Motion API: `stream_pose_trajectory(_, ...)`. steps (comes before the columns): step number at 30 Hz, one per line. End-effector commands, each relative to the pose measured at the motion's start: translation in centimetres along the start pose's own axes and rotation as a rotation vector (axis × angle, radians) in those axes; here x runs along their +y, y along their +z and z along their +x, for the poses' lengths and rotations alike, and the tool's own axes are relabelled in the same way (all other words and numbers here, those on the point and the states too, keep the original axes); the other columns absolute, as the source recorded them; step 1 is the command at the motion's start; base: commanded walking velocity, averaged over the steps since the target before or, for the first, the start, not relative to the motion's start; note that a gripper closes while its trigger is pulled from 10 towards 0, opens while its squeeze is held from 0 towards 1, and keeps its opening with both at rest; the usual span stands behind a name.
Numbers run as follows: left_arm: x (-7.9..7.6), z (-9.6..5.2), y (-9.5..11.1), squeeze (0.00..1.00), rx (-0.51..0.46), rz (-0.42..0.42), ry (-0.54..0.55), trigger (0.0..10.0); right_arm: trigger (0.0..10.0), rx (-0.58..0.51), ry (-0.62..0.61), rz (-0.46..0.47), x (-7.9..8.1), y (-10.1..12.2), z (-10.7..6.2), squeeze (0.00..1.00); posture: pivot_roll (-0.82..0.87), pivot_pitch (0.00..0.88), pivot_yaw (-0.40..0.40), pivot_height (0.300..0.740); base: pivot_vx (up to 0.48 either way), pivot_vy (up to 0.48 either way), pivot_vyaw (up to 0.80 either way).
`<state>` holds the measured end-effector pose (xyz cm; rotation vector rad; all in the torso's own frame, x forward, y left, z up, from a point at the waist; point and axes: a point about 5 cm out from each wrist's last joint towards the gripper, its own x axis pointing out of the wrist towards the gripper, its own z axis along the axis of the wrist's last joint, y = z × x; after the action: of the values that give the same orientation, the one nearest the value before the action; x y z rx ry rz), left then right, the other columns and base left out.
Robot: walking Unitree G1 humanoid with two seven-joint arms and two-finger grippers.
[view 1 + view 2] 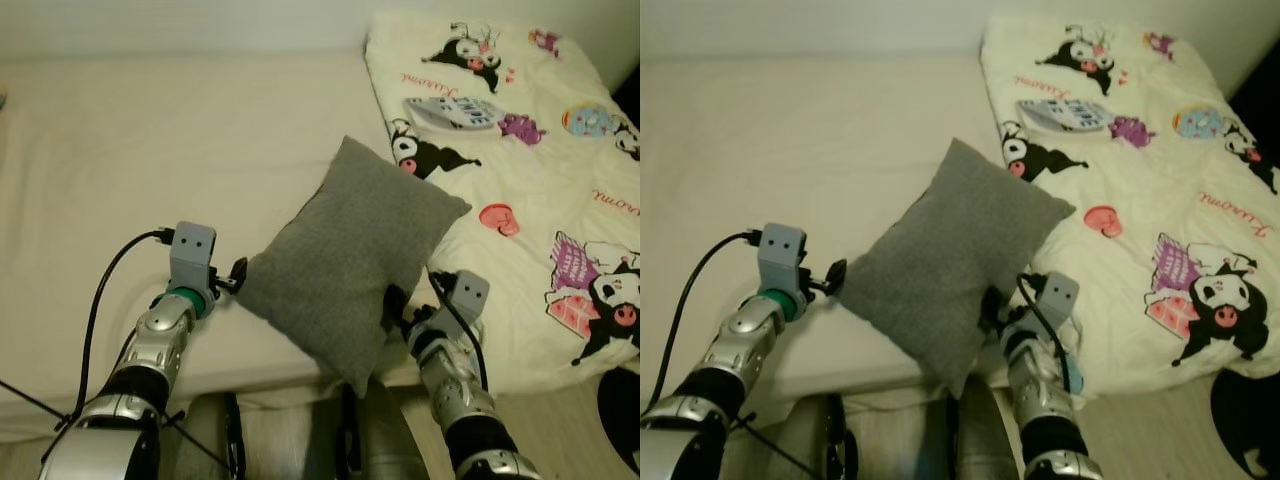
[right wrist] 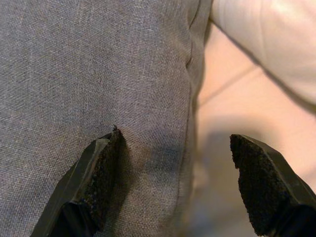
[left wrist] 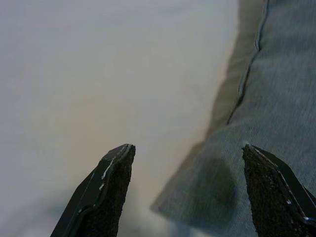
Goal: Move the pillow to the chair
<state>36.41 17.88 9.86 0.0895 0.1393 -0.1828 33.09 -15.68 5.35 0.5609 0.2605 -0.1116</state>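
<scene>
At the bed's (image 1: 120,150) front edge, left pincer (image 1: 236,276) and right pincer (image 1: 397,308) gape open, flanking the pillow (image 1: 350,250), gripping nothing; best squeeze inward evenly before lifting.

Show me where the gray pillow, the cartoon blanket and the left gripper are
gray pillow (image 1: 345,260), left eye view, middle of its face
cartoon blanket (image 1: 540,180), left eye view, bare cream patch
left gripper (image 3: 185,190), left wrist view, midway between fingertips

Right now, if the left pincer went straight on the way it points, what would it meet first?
Most likely the grey pillow: the left pincer, open, points at the pillow's near corner, with the cream bed sheet beside and beyond it. Depth is unclear.
</scene>
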Motion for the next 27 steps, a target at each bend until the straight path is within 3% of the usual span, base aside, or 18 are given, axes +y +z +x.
stream_pose_trajectory(1, 0.3, -0.4, -1.2, 1.0, 0.039, -0.009, 0.005, 10.0, 10.0, 0.081, -0.023, 0.033, -0.5, -2.1, -0.6, 1.0, -0.14, 0.314, 0.03, 0.623, 0.0, 0.0, 0.0)
stream_pose_trajectory(3, 0.4, -0.4, -1.0, 1.0, 0.035, -0.013, 0.005, 10.0, 10.0, 0.117, 0.001, 0.061, -0.1, -3.4, -1.0, 1.0, -0.12, 0.328, 0.034, 0.623, 0.0, 0.0, 0.0)
stream_pose_trajectory(9, 0.5, -0.3, -0.9, 1.0, 0.032, -0.016, 0.0, 10.0, 10.0, 0.153, 0.033, 0.11, 0.4, -4.6, -1.3, 1.0, -0.12, 0.345, 0.035, 0.623, 0.0, 0.0, 0.0)
stream_pose_trajectory(11, 0.8, -0.3, -0.9, 1.0, 0.041, -0.015, 0.002, 10.0, 10.0, 0.195, 0.114, 0.244, 1.8, -5.5, -1.7, 1.0, -0.13, 0.352, 0.035, 0.623, 0.0, 0.0, 0.0)
stream_pose_trajectory(12, 0.8, -0.3, -0.9, 1.0, 0.041, -0.015, 0.002, 10.0, 10.0, 0.195, 0.114, 0.244, 1.8, -5.5, -1.7, 1.0, -0.13, 0.352, 0.035, 0.623, 0.0, 0.0, 0.0)
stream_pose_trajectory(14, 1.1, -0.3, -1.0, 1.0, 0.054, -0.023, 0.021, 10.0, 10.0, 0.221, 0.212, 0.369, 3.3, -5.8, -2.0, 1.0, -0.14, 0.367, 0.034, 0.623, 0.0, 0.0, 0.0)
stream_pose_trajectory(17, 1.2, -0.3, -1.0, 1.0, 0.057, -0.028, 0.027, 10.0, 10.0, 0.235, 0.259, 0.418, 3.9, -5.8, -2.2, 1.0, -0.14, 0.367, 0.034, 0.623, 0.0, 0.0, 0.0)
stream_pose_trajectory(20, 0.9, -0.2, -0.9, 1.0, 0.063, -0.038, 0.021, 10.0, 10.0, 0.299, 0.425, 0.524, 5.6, -5.9, -3.1, 1.0, -0.14, 0.367, 0.033, 0.623, 0.0, 0.0, 0.0)
stream_pose_trajectory(21, 0.8, -0.1, -0.9, 1.0, 0.065, -0.036, 0.016, 10.0, 10.0, 0.317, 0.469, 0.526, 6.0, -5.9, -3.4, 0.8, -0.14, 0.371, 0.032, 0.623, 0.0, 0.0, 0.0)
stream_pose_trajectory(23, 0.7, -0.1, -0.9, 1.0, 0.066, -0.034, 0.012, 10.0, 10.0, 0.327, 0.493, 0.523, 6.3, -6.0, -3.6, 0.8, -0.14, 0.371, 0.032, 0.623, 0.0, 0.0, 0.0)
stream_pose_trajectory(24, 0.6, -0.1, -1.0, 1.0, 0.066, -0.035, 0.006, 10.0, 10.0, 0.339, 0.535, 0.512, 6.6, -6.0, -3.9, 0.0, -0.14, 0.371, 0.03, 0.623, 0.0, 0.0, 0.0)
stream_pose_trajectory(27, 0.3, -0.1, -1.0, 1.0, 0.063, -0.039, -0.005, 10.0, 10.0, 0.357, 0.621, 0.485, 7.3, -6.0, -4.5, 0.0, -0.14, 0.371, 0.03, 0.623, 0.0, 0.0, 0.0)
